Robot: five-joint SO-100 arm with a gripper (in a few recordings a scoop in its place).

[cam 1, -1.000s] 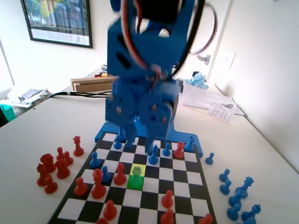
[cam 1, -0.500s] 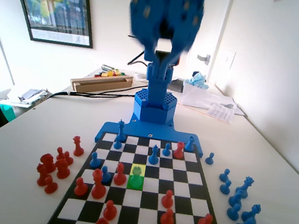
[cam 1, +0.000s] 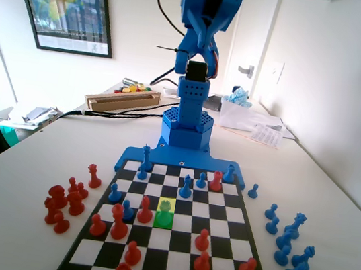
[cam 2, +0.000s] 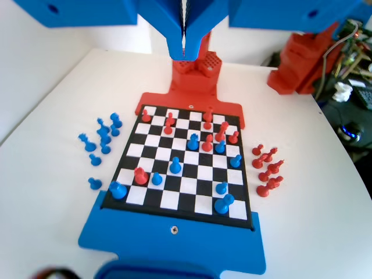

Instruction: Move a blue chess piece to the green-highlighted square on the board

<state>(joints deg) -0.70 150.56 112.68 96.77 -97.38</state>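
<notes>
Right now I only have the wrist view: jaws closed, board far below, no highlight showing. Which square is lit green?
Observer: In the fixed view the green-highlighted square lies about mid-board, in the fourth column from that picture's left.
Operator: Is that square free?
Observer: No. The blue chess piece, tinted green by the glow, stands on it.
Operator: Anything else lit up?
Observer: Yes, the yellow square right behind it, on the arm's side, glows too.
</notes>
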